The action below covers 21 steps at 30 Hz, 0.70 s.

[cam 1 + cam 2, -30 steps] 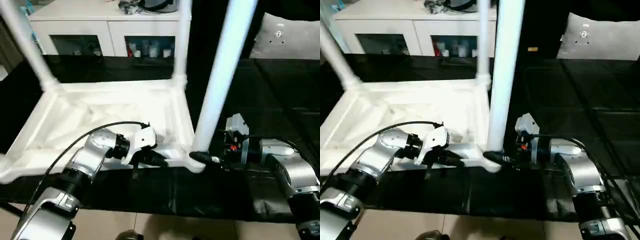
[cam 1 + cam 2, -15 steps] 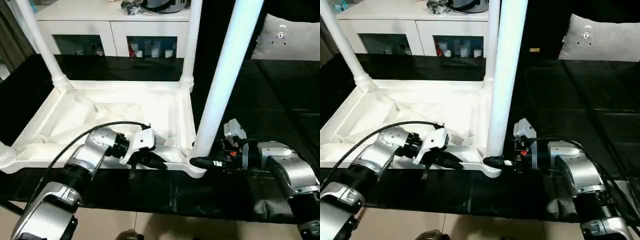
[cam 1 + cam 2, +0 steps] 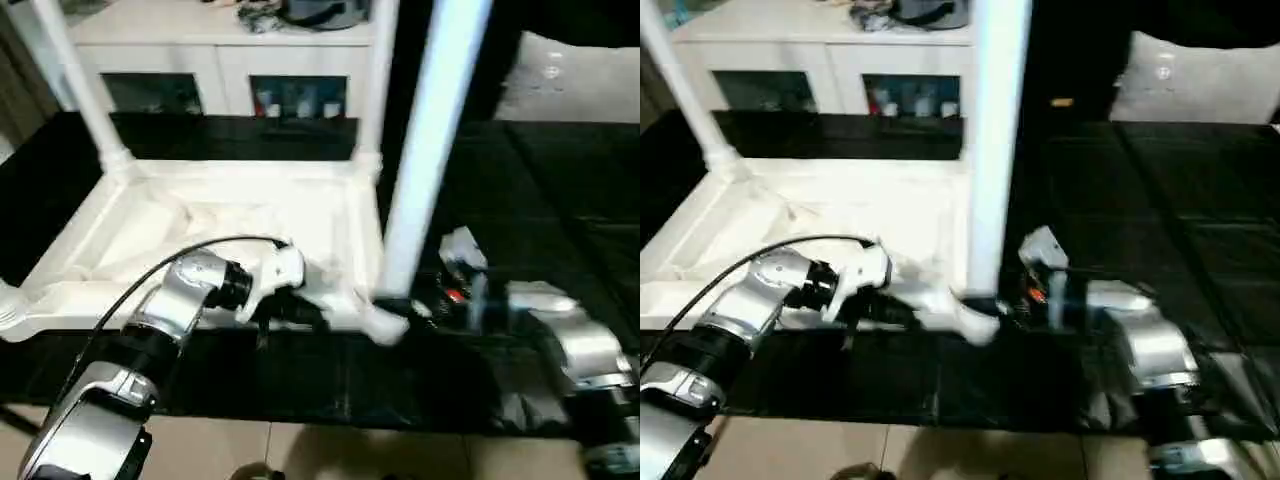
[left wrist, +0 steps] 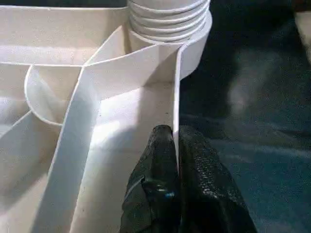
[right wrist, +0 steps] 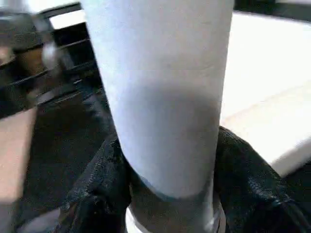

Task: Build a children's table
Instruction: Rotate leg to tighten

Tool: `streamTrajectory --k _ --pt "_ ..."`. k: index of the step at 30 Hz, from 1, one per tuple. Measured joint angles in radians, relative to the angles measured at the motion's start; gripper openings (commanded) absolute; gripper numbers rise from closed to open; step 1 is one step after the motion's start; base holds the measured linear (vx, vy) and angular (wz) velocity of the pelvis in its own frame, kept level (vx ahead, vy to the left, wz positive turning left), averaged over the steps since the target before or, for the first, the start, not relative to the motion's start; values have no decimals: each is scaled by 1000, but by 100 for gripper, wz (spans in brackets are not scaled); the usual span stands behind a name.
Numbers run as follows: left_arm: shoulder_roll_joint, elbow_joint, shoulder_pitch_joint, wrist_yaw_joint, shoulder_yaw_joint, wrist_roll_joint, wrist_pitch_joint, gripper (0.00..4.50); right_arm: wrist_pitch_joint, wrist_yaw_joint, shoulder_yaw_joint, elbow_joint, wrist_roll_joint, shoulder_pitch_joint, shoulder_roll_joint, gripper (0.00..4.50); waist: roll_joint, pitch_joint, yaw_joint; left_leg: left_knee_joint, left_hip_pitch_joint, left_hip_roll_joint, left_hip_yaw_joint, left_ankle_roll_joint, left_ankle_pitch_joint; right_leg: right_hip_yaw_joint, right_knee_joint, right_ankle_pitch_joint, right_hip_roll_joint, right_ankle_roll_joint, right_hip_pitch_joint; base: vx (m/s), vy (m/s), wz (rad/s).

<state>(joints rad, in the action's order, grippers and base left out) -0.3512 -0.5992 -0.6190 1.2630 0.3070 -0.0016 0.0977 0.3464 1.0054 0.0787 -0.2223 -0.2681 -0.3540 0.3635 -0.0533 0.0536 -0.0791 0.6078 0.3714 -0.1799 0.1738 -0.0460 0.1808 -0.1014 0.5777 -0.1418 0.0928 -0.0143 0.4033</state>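
Observation:
The children's table lies upside down on the black work table, its ribbed white top (image 3: 230, 220) facing up. White legs stand in the far left corner (image 3: 80, 90) and the far right corner (image 3: 375, 90). A third leg (image 3: 425, 150) rises from the near right corner socket (image 4: 170, 19). My left gripper (image 4: 174, 138) is shut on the top's thin front rim, just beside that socket. My right gripper (image 5: 170, 194) sits at the foot of the near right leg (image 5: 160, 97), one black finger (image 5: 104, 179) pressed on each side of it.
The black-covered work table (image 3: 560, 200) stretches bare to the right of the white top. A white cabinet (image 3: 220, 60) with glass doors stands behind, and a pale cushion (image 3: 580, 80) lies at the back right. Beige floor runs along the front edge.
My right gripper's fingers have drawn in around the foot of the near right leg. The left gripper keeps its pinch on the rim. The head camera has shifted a little.

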Motion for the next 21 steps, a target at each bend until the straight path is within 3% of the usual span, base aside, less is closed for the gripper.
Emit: streamTrajectory --k 5,8,12,14,21 --pt "131 91 35 -283 -55 44 205 0 13 -389 -54 -66 110 -65 -152 201 2 1 68 1 -2 1 -1 0 0 -3 -7 0 1 0 -2 0 0 0" --pt "200 115 35 -402 -56 60 269 0 7 -523 -74 -104 141 -96 -191 200 3 2 86 -1 -1 1 -2 0 0 -6 -10 0 1 0 -1 0 0 0" --pt "232 116 32 -468 -55 76 275 0 -20 -581 -74 -137 158 -117 -204 200 2 1 86 -6 1 1 -2 0 0 -7 -9 0 1 0 0 0 0 0" --pt "232 121 32 -473 -54 77 275 0 -27 -587 -82 -138 159 -117 -214 266 2 1 82 -7 2 1 -2 0 0 -7 -7 0 1 0 2 0 0 0" --pt "213 164 36 -460 -49 77 277 0 -29 -585 -107 -129 141 -116 -234 318 0 1 60 -8 16 -1 -3 5 -2 -6 1 3 -1 -5 19 0 0 0"
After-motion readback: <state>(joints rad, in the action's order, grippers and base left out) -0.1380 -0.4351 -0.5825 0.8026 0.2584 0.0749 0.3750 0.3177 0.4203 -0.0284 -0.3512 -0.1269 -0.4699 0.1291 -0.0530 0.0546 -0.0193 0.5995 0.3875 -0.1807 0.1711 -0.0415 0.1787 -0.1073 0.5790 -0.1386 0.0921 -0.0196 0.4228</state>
